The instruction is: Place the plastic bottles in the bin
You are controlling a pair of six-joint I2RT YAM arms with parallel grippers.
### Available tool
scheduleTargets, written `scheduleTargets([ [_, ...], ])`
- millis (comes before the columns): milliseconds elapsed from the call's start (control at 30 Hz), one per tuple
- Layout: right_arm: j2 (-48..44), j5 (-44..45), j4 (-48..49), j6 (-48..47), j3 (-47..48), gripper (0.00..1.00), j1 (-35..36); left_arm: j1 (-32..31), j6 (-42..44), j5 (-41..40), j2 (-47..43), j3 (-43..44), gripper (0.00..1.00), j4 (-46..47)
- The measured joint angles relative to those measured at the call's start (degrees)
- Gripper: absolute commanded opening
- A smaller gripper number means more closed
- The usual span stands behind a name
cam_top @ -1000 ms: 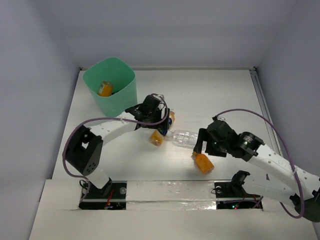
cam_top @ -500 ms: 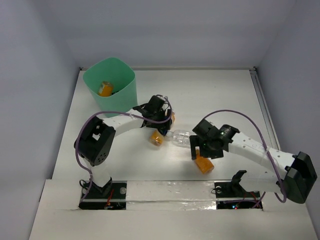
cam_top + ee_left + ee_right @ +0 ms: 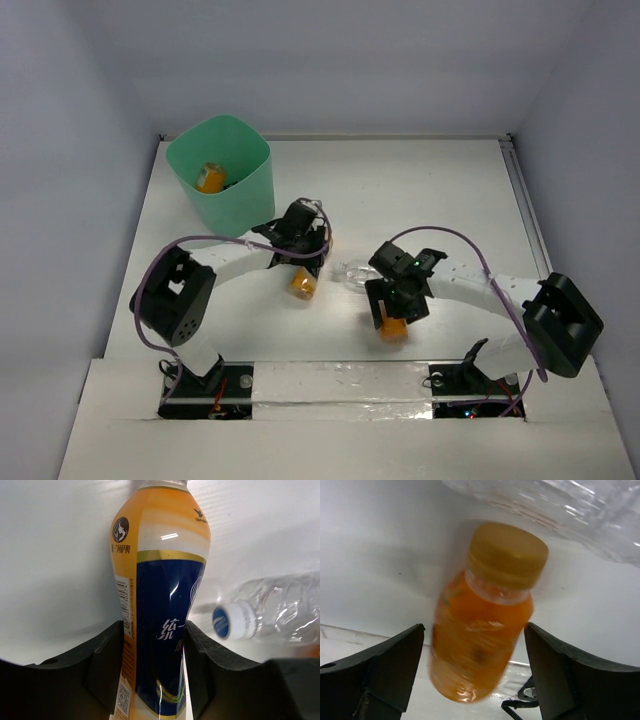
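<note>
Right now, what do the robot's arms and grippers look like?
The left arm and right arm are slim white links joined by chunky black joint housings, with a thin purple cable looping loosely along each. The left gripper and right gripper each end in two matte black, wedge-shaped fingers. No markings are readable on them.

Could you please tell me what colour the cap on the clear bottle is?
White with a blue top; the cap shows best in the left wrist view.
</note>
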Motion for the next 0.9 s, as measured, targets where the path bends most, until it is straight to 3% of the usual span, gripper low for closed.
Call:
scheduleTargets([
  [233, -0.13, -1.88, 2.97, -0.48, -0.81, 0.58, 0.0, 0.39, -0.09, -1.4, -11.72, -1.64, 0.29, -5.97],
  [433, -2.69, -2.97, 3.74, -0.57, -1.68, 0.52, 0.57, 2.54, -0.31, 0.35, -22.93, 6.45, 0.29, -12.72],
  [633, -11.17, -4.57, 3.39, -0.61, -1.2, 0.5, 1.2, 15.67, -0.2, 4.0, -25.27, 24.44, 0.31, -15.3],
  [800, -15.58, -6.27, 2.56, -0.61, 3.78, 0.5, 1.2, 26.4, 1.03, 4.48, -21.84, 38.75, 0.33, -15.76],
  [900, -16.72, -6.95, 2.67, -0.57, 8.2, 0.5, 1.2, 30.86, 1.29, 4.52, -18.32, 42.75, 0.33, -15.45],
])
